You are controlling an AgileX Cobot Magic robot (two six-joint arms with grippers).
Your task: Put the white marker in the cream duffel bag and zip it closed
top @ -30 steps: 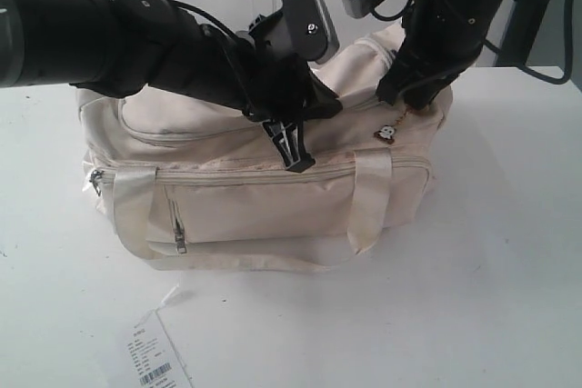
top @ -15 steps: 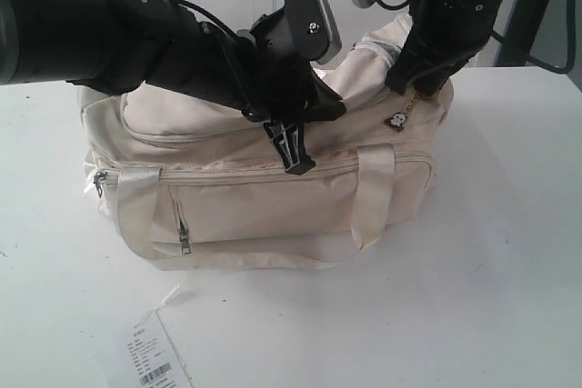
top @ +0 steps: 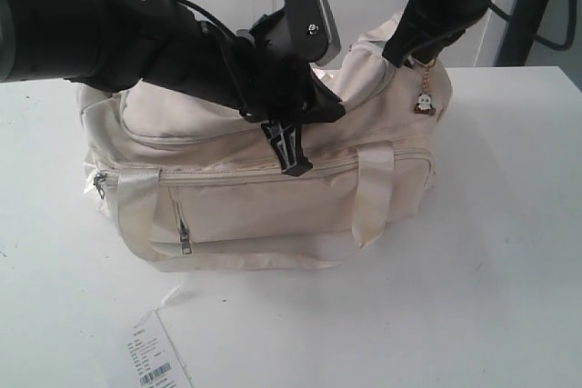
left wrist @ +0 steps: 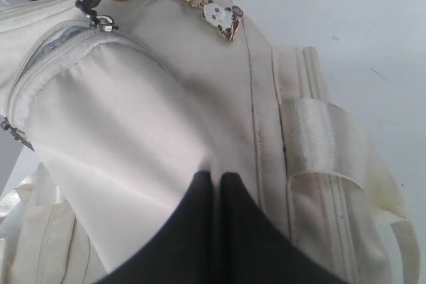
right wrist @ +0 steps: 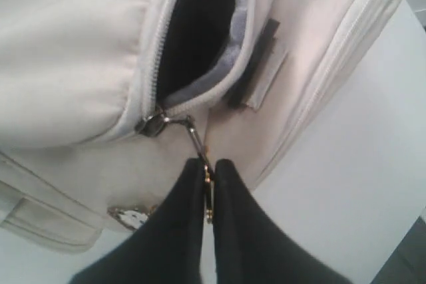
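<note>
At the left of the exterior view a paper tag (top: 155, 363) lies on the white table (top: 482, 297), apart from the cream duffel bag (top: 255, 206); it is not the item sought. The white marker is not visible in any view. It is judged to be inside the bag, but this cannot be confirmed. The left arm reaches in from the left, low and nearly level across the bag's top panel, and the left gripper (top: 293, 161) points nearly level too. Its fingers (left wrist: 233, 197) stand close together, tips against the cream fabric, which creases where they meet. Whether cloth is pinched between them cannot be determined. The placement is judged to be a brace, steadying the soft body against a pull from the other side. Further right, the main opening (right wrist: 200, 31) remains partly unzipped, with dark lining showing. The right arm descends steeply from above at the bag's right end, lifting that corner. The right gripper (right wrist: 208, 171) is clamped narrow on the zip pull (right wrist: 194, 139) leading off the slider (right wrist: 152, 124). A small charm (top: 425, 103) hangs free below the grip. Closure is judged incomplete.
</note>
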